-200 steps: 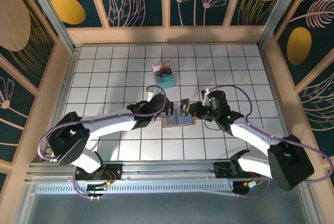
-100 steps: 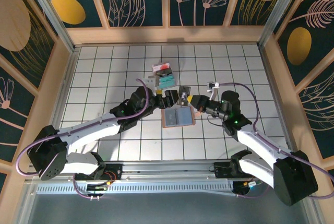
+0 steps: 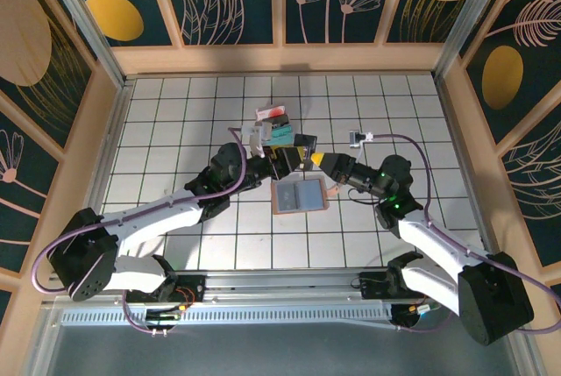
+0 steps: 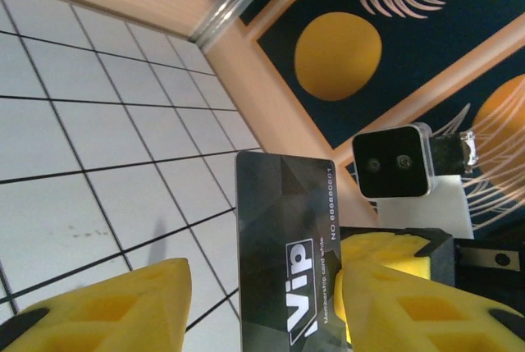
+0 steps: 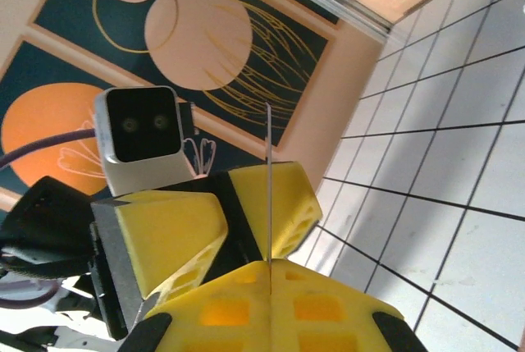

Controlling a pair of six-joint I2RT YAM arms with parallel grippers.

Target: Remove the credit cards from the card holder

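The card holder (image 3: 300, 195) lies open and flat on the white tiles, grey-blue faces up inside a pinkish-tan rim. Above its far edge the two grippers meet tip to tip. My right gripper (image 5: 269, 268) is shut on a dark credit card (image 4: 287, 253) printed "VIP", which shows edge-on as a thin line (image 5: 269, 180) in the right wrist view. My left gripper (image 4: 264, 274) stands around that same card, with one yellow finger (image 4: 394, 303) against it and a gap to the other finger (image 4: 123, 307). In the top view the card (image 3: 303, 143) sits between the left gripper (image 3: 282, 161) and the right gripper (image 3: 316, 160).
A teal pack (image 3: 279, 135) with red and black parts lies just beyond the left gripper. Wooden walls (image 3: 456, 131) with dark painted panels fence the tiled table (image 3: 175, 113) on three sides.
Both grippers have risen from the card holder and moved toward the back. The right one carries the dark card up, and the left jaws have narrowed around it.
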